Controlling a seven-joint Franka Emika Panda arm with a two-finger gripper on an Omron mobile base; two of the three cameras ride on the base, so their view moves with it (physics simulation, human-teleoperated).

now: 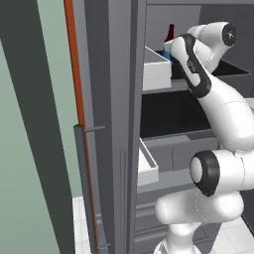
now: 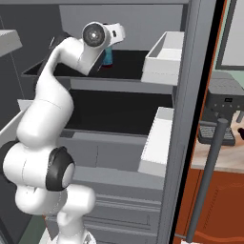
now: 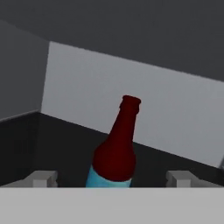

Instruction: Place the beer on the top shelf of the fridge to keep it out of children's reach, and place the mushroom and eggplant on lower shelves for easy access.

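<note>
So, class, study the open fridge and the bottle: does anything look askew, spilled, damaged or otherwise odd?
Nothing stands out. The dark red glass beer bottle with the teal label stands on the dark top shelf of the tall grey fridge, unbroken, with no spill near it. Its lean in the hand view comes from the camera's tilt. The open gripper brackets it.

No text, brand or number can be read anywhere. The beer carries a teal-blue label, plain as far as it shows (its lower part is cut off in the hand view). The coffee machine, far right, has a small dark panel, possibly a display, too blurred to read.
</note>
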